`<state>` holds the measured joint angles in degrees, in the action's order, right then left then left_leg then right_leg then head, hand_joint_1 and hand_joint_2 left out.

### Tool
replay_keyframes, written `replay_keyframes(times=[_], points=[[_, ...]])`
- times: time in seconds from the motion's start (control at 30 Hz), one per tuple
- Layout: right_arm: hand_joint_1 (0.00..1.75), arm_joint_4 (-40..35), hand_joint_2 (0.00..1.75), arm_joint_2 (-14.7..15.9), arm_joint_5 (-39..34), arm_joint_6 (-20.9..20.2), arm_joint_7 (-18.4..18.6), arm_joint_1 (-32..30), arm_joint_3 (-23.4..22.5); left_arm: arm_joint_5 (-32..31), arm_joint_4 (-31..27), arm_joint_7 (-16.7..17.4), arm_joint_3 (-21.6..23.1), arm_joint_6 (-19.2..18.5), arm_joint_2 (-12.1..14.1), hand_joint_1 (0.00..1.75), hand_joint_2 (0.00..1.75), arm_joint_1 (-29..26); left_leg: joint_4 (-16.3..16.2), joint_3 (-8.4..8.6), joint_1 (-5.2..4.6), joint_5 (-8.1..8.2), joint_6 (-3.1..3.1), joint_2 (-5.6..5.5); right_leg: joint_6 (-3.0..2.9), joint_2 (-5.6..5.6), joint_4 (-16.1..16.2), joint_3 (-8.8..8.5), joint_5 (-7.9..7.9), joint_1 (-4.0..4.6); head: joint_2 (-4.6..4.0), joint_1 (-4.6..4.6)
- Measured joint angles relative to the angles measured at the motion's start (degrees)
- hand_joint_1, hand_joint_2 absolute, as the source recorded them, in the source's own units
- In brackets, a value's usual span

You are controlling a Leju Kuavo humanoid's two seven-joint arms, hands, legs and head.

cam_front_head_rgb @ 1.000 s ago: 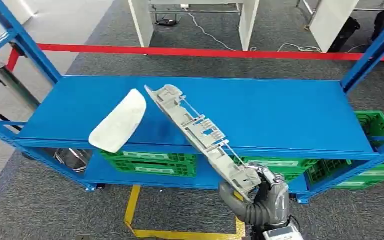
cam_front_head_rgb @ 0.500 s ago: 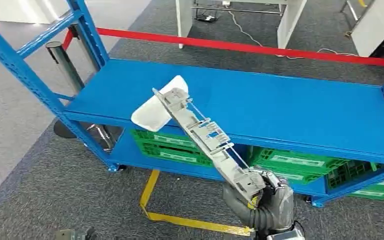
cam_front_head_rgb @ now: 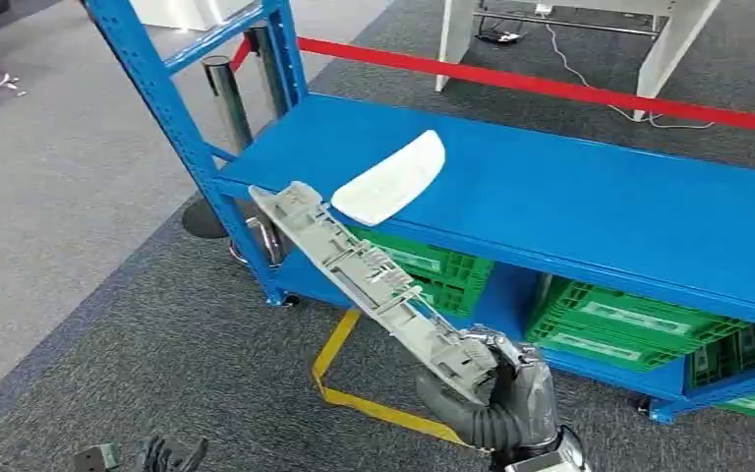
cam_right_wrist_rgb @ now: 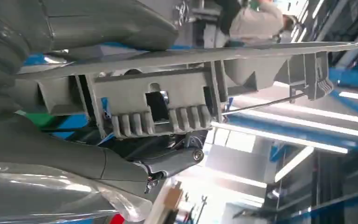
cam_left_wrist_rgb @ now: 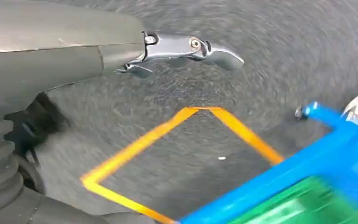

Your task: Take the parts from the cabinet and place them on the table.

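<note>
The right hand [cam_front_head_rgb: 499,393], at the lower centre of the head view, has its fingers closed around one end of a long grey plastic part [cam_front_head_rgb: 364,275], whose long axis slants from the hand up toward the upper left, past the front edge of the blue metal shelf [cam_front_head_rgb: 590,206]. The part is stiff, ribbed and slotted, with a thin rod along one side. A smooth white curved part [cam_front_head_rgb: 389,179] lies on the shelf top, beyond the raised tip; the left hand [cam_left_wrist_rgb: 51,51] hangs over grey carpet, and its fingers are open.

right hand [cam_front_head_rgb: 501,393] clenched, left hand [cam_left_wrist_rgb: 182,49] empty
</note>
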<state>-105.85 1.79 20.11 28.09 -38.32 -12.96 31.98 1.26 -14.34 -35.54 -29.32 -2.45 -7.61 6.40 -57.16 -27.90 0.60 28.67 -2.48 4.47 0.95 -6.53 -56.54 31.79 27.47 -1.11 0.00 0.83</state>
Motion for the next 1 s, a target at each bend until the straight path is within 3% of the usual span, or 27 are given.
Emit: replay_keyframes(times=[0.03, 0.13, 0.17, 0.2, 0.23, 0.3, 0.33, 0.37, 0.4, 0.43, 0.47, 0.5, 0.6, 0.63, 0.67, 0.7, 0.73, 0.8, 0.83, 0.87, 0.93, 0.97, 1.0], points=[[1.75, 0.15, 1.75, 0.0, 0.0, 0.02, 0.0, 0.06, 0.09, 1.53, 0.0, 0.37, -1.48, -1.33, -0.04, 0.0, 1.75, -0.17, 0.64, -0.22, 0.01, 0.39, 0.95, -0.2, 0.4, -0.65, -0.07, 0.06, -0.24, 0.21, 0.0, -0.24], [1.75, 0.59, 1.75, 0.0, -0.76, 0.04, 0.0, 0.29, 0.24, 2.24, 0.0, 0.28, -4.32, -2.83, -0.02, 0.0, 1.75, -1.56, 1.33, -0.91, -0.08, 0.22, 2.59, -2.15, 1.46, -2.57, 0.06, 0.18, -0.56, 0.12, 0.0, -0.07], [1.75, 0.77, 1.75, 0.0, -1.2, 0.0, 0.02, 0.47, 0.22, 2.26, 0.0, 0.15, -4.98, -3.19, -0.13, 0.0, 1.75, -2.04, 1.39, -1.08, 0.06, -0.13, 3.15, -2.59, 1.81, 0.37, -0.9, 0.95, 0.71, -0.26, 0.0, -0.31], [1.75, 0.96, 1.75, 0.02, -1.44, -0.02, -0.06, 0.47, 0.22, 2.26, 0.0, 0.04, -5.48, -3.42, -0.13, 0.0, 1.75, -2.1, 1.34, -1.5, 0.02, -0.46, 3.66, -3.21, 1.72, 3.42, -4.0, 2.25, 3.08, -0.38, 0.0, -0.46], [1.75, 1.18, 1.75, 0.02, -1.7, -0.09, -0.11, 0.42, 0.24, 2.2, 0.0, 0.02, -5.91, -3.71, -0.31, 0.0, 1.75, -2.01, 1.33, -1.92, -0.16, -0.76, 4.07, -4.01, 1.56, 5.22, -9.09, 4.38, 5.76, -0.21, 0.0, -0.59], [1.75, 1.64, 1.75, 0.02, -1.88, -0.22, -0.13, 0.43, 0.24, 2.07, 0.0, 0.0, -6.59, -3.84, -0.5, 0.0, 1.75, -2.08, 1.24, -2.51, -0.72, -1.2, 4.45, -5.55, 1.31, 6.3, -17.67, 8.12, 9.0, 0.16, 0.0, -0.64], [1.75, 1.86, 1.75, 0.02, -2.1, -0.3, -0.13, 0.39, 0.24, 1.68, 0.0, -0.05, -6.75, -3.71, -0.55, 0.0, 1.75, -2.21, 1.21, -2.65, -1.0, -1.34, 4.61, -6.27, 1.03, 6.38, -18.61, 8.48, 8.71, 0.33, 0.0, -0.63], [1.75, 2.06, 1.75, 0.02, -2.21, -0.46, -0.13, 0.37, 0.24, 1.59, 0.0, -0.07, -6.88, -3.58, -0.52, 0.0, 1.75, -2.3, 1.15, -2.69, -1.27, -1.43, 4.65, -7.08, 0.62, 6.45, -16.98, 7.52, 7.22, 0.53, 0.0, -0.61], [1.75, 2.16, 1.75, 0.02, -2.25, -0.5, -0.13, 0.37, 0.24, 1.52, 0.0, -0.05, -7.16, -3.51, -0.52, 0.0, 1.75, -2.34, 1.05, -2.7, -1.51, -1.49, 4.67, -7.95, 0.09, 6.68, -12.79, 5.3, 4.72, 0.74, 0.0, -0.61], [1.75, 2.16, 1.75, 0.02, -2.32, -0.55, -0.13, 0.38, 0.22, 1.41, 0.0, -0.05, -7.45, -3.36, -0.57, 0.0, 1.75, -2.33, 0.88, -2.69, -1.71, -1.5, 4.65, -8.9, -0.64, 7.81, -6.86, 2.24, 1.8, 1.02, 0.0, -0.63], [1.75, 2.16, 1.75, 0.02, -2.45, -0.66, -0.15, 0.42, 0.22, 1.17, 0.0, -0.07, -7.56, -3.29, -0.61, 0.0, 1.75, -2.33, 0.75, -2.75, -1.7, -1.5, 4.65, -9.62, -1.36, 10.21, -2.29, 0.07, 0.45, 1.19, 0.0, -0.61], [1.75, 2.19, 1.75, 0.02, -2.69, -0.83, -0.17, 0.46, 0.22, 0.98, 0.02, -0.07, -7.6, -3.1, -0.81, 0.0, 1.75, -2.24, 0.54, -3.18, -1.95, -1.58, 4.5, -10.11, -1.72, 12.11, -1.36, -0.84, 1.16, 0.84, 0.0, -0.29], [1.75, 2.19, 1.75, 0.02, -2.89, -1.57, -0.44, 0.49, 0.17, -0.25, 0.07, -0.03, -7.73, -1.65, -0.81, 0.0, 1.75, -2.43, 0.27, -4.45, -1.1, -2.21, 3.5, -11.96, -1.49, 10.68, -0.39, -1.04, 1.22, 1.22, 0.0, -0.4], [1.75, 2.16, 1.75, 0.02, -2.99, -1.73, -0.46, 0.51, 0.13, -0.45, 0.09, -0.03, -7.75, -1.24, -0.79, 0.0, 1.75, -2.54, 0.17, -4.64, -1.5, -2.23, 3.18, -12.69, -1.58, 9.83, 0.28, -1.25, 0.9, 0.75, 0.0, -0.28], [1.75, 2.16, 1.75, 0.02, -3.15, -1.99, -0.44, 0.56, 0.07, -0.67, 0.09, -0.03, -7.78, -0.73, -0.61, 0.0, 1.75, -2.64, -0.65, -4.89, -1.67, -1.42, 3.03, -10.16, -1.62, 8.73, 0.69, -1.58, 0.68, 0.5, 0.0, -0.4], [1.75, 2.14, 1.75, 0.02, -3.28, -2.4, -0.48, 0.48, -0.02, -0.91, 0.09, 0.04, -7.78, -0.37, -0.7, 0.0, 1.75, -2.52, -2.99, -6.03, -1.7, 0.29, 2.62, -7.54, -1.85, 8.05, 0.79, -1.7, 0.75, 0.45, 0.0, 0.37], [1.75, 2.12, 1.75, 0.02, -3.45, -2.58, -0.59, 0.44, -0.07, -1.12, 0.09, 0.11, -7.78, -0.01, -0.72, 0.0, 1.75, -2.38, -6.98, -7.99, -1.38, 2.36, 2.13, -6.11, -1.88, 7.12, 0.75, -1.71, 0.8, 0.46, 0.0, 0.44], [1.75, 2.14, 1.75, 0.02, -3.5, -2.82, -0.61, 0.4, -0.28, -1.39, 0.09, 0.41, -7.78, 0.2, -0.72, 0.0, 1.75, -2.35, -16.1, -12.42, -0.66, 5.99, 1.39, -5.13, -1.93, 5.2, 0.64, -1.68, 1.0, 0.51, 0.0, 0.44], [1.75, 2.14, 1.75, 0.02, -3.52, -2.84, -0.61, 0.38, -0.37, -1.41, 0.11, 0.43, -7.78, 0.22, -0.72, 0.0, 1.75, -2.47, -18.06, -13.4, -0.31, 6.06, 1.07, -5.06, -1.81, 4.3, 0.58, -1.69, 1.1, 0.48, 0.0, 0.44], [1.75, 2.14, 1.75, 0.02, -3.52, -2.89, -0.61, 0.38, -0.46, -1.41, 0.11, 0.43, -7.78, 0.25, -0.72, 0.0, 1.75, -2.58, -16.81, -12.73, 0.02, 4.57, 0.81, -4.94, -1.68, 3.5, 0.53, -1.72, 1.19, 0.45, 0.0, 0.44], [1.75, 2.14, 1.75, 0.02, -3.52, -2.89, -0.61, 0.39, -0.57, -1.41, 0.11, 0.43, -7.8, 0.27, -0.7, 0.0, 1.75, -2.64, -7.98, -8.32, 0.37, -0.27, 0.57, -3.96, -1.29, 2.14, 0.31, -1.85, 1.46, 0.39, 0.0, 0.44], [1.75, 2.14, 1.75, 0.02, -3.52, -2.93, -0.61, 0.4, -0.61, -1.41, 0.11, 0.43, -7.8, 0.27, -0.7, 0.0, 1.75, -2.58, -2.39, -5.32, 0.35, -2.52, 0.6, -1.87, -0.94, 1.54, 0.18, -2.05, 1.69, 0.36, 0.0, 0.46], [1.75, 2.14, 1.75, 0.02, -3.52, -2.97, -0.61, 0.39, -0.65, -1.41, 0.11, 0.46, -7.8, 0.27, -0.79, 0.0, 1.75, -2.42, -0.5, -4.4, -0.39, -1.41, 0.97, 0.81, -0.56, 1.0, 0.09, -2.07, 1.92, 0.85, 0.0, 0.5]])
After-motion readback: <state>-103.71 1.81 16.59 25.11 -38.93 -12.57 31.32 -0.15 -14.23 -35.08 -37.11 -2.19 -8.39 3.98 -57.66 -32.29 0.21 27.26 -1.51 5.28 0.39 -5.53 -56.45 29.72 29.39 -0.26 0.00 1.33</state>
